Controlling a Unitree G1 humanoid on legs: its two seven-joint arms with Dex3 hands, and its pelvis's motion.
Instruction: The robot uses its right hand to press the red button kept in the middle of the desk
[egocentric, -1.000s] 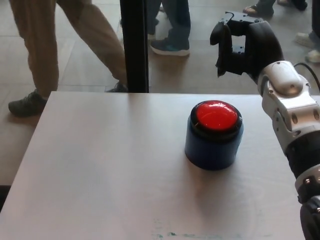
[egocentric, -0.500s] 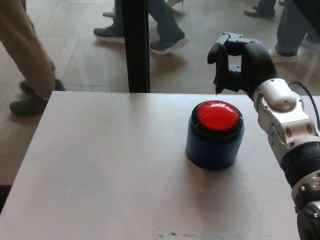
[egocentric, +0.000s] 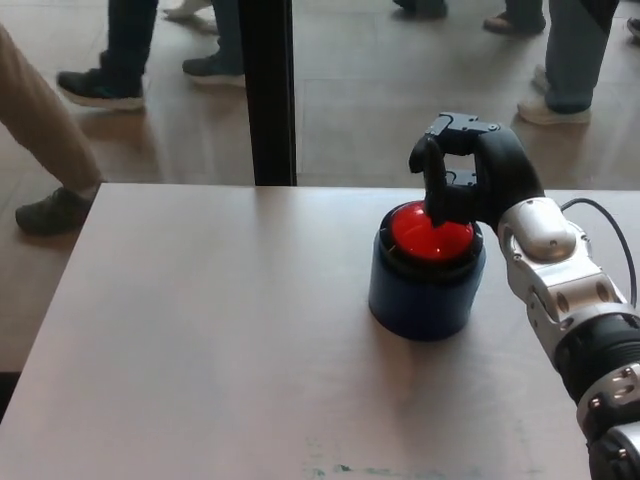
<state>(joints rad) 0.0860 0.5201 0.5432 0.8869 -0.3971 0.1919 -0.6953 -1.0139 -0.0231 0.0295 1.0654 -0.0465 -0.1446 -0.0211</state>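
The black right hand (egocentric: 468, 172), fingers curled together and holding nothing, rests its fingertips on the round red button (egocentric: 428, 234) atop a dark blue cylindrical base (egocentric: 420, 295) mid-right on the pale worktop (egocentric: 200, 340).

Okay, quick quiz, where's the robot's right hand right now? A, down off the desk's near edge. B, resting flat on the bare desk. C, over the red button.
C: the right hand sits over the far side of the red button, fingers pointing down onto it.

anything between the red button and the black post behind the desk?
Head view: nothing. Only bare desk lies between the red button and the black post.
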